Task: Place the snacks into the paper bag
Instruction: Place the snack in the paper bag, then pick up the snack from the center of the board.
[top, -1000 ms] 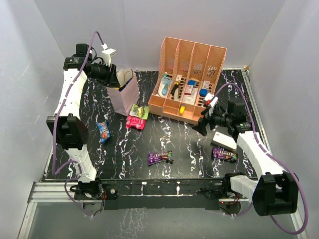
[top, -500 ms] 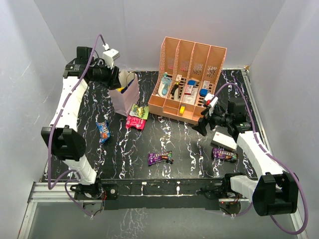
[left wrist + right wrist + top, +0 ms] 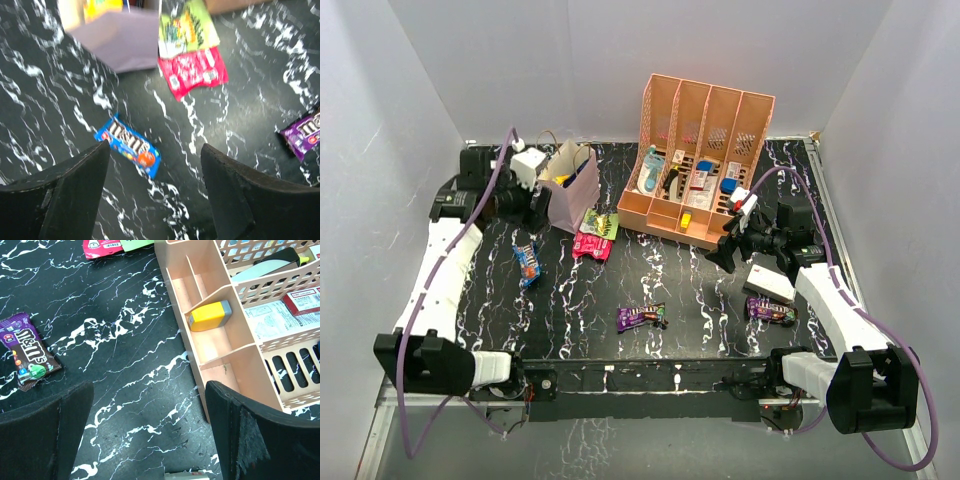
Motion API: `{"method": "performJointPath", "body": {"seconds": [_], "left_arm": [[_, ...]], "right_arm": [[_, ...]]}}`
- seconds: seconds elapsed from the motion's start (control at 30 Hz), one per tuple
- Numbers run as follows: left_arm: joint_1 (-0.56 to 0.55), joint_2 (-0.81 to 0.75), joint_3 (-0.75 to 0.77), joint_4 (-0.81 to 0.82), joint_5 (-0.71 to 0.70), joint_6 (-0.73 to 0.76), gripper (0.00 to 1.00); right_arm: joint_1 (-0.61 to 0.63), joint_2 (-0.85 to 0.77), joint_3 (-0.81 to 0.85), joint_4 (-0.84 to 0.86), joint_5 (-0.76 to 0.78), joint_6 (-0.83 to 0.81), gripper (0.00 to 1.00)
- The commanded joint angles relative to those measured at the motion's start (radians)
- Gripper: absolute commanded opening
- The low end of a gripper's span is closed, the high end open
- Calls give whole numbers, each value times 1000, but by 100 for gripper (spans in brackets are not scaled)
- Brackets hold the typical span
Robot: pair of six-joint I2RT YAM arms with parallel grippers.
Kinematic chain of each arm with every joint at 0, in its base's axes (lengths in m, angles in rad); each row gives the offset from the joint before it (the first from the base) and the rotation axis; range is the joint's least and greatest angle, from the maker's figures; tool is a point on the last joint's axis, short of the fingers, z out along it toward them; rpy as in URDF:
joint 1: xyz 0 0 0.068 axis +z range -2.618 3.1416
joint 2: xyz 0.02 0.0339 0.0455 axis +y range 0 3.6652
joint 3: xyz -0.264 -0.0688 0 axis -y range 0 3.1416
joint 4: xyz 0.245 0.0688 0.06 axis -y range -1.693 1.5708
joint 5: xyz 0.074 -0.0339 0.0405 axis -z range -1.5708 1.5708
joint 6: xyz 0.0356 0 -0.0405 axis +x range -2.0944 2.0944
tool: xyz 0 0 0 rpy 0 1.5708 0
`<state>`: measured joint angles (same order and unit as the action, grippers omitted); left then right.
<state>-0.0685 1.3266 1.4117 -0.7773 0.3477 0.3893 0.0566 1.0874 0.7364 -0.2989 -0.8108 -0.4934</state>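
Black marbled tabletop [image 3: 700,310], overhead view. Five snack packets are counted lying loose:
- One blue packet [image 3: 527,263] at 9 o'clock.
- One green packet [image 3: 604,224] overlapping one pink packet [image 3: 590,245], just beside the paper bag [image 3: 576,200].
- A central purple packet [image 3: 640,317] at 6 o'clock.
- A right-hand purple packet [image 3: 770,309] at 4 o'clock, near one white box [image 3: 768,281].

The bag is stood upright at 10 o'clock. One peach rack [image 3: 700,150] is placed at 12 o'clock. The left gripper [image 3: 542,208] is held close by the bag's 9 o'clock side. The right gripper [image 3: 722,250] is held between rack and box.

Left wrist view, blurred. The left gripper [image 3: 155,151] is seen with fingers spread and nothing between them. "m&m's" is read on the blue packet [image 3: 132,146] below. The bag [image 3: 120,42] is at 11 o'clock, with a yellow item [image 3: 102,6] seen inside.

Right wrist view. The right gripper [image 3: 150,387] is seen with fingers spread and nothing held. "M&M's" is read on the central purple packet [image 3: 27,352] at 9 o'clock. One yellow-and-grey item [image 3: 209,315] is lodged in the rack's [image 3: 220,355] front tray.
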Motion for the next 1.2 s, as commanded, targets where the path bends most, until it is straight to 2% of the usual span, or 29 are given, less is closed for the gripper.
{"method": "performJointPath", "body": {"seconds": [0.0, 0.13, 0.27, 0.63, 0.97, 1.17], "left_arm": [[2, -106, -157, -4, -99, -21, 77], [12, -133, -292, 65, -175, -64, 87], [35, -74, -352, 122, -213, -103, 91], [98, 37, -459, 256, -214, -199, 92], [120, 136, -496, 327, -202, -224, 92], [124, 199, -498, 374, -197, -230, 88]], "right_arm": [[-5, -18, 20, 28, -4, 10, 99], [-5, -19, 21, 27, -8, 10, 98], [-6, -21, 23, 25, -14, 12, 98], [0, -22, 27, 16, -19, 7, 98], [-1, -23, 26, 14, -19, 4, 98], [0, -18, 26, 14, -19, 4, 98]]}}
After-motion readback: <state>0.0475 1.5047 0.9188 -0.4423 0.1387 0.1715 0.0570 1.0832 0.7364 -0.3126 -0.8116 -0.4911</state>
